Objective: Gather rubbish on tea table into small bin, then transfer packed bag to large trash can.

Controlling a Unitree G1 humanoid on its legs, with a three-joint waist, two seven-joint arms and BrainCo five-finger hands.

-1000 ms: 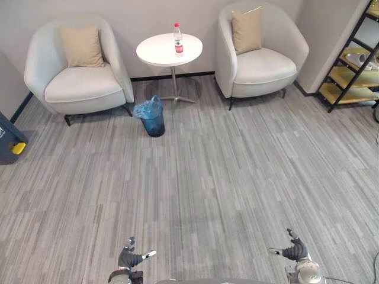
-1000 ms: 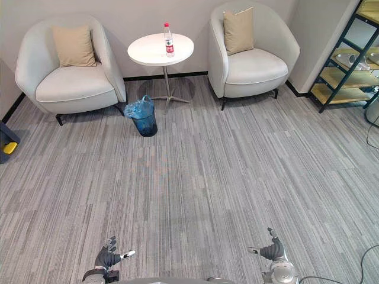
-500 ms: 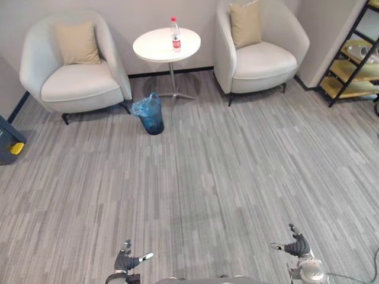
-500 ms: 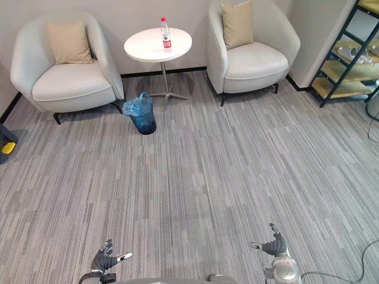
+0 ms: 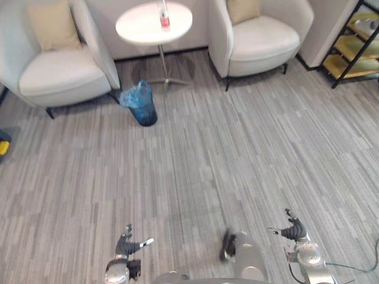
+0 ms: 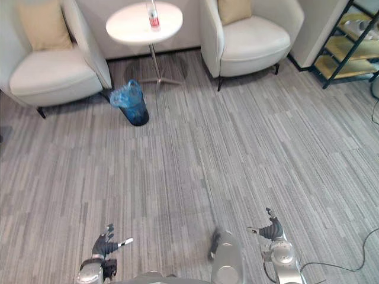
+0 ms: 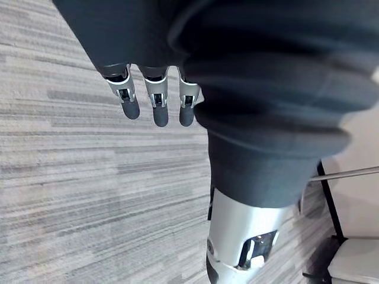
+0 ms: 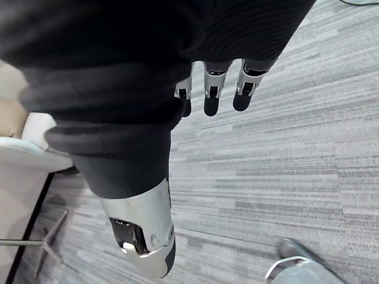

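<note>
Across the grey striped carpet (image 5: 225,154), a round white table (image 5: 142,28) stands between the pale upholstered left armchair (image 5: 56,74) and its twin, the right armchair (image 5: 263,38). A clear plastic bottle (image 5: 164,18) with a red label stands upright on the table. A small blue bin (image 5: 142,107) lined with a blue plastic bag sits on the carpet just beside the left armchair, near the table's foot. The robot's left hand (image 5: 125,244) and right hand (image 5: 294,230) hang low over the carpet, well apart from the table, fingers straight and loose, holding nothing.

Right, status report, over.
Left hand, right hand open, holding nothing. Clear red-labelled plastic bottle upright on round white table. Small blue-lined bin beside it. White armchairs flanking.
</note>
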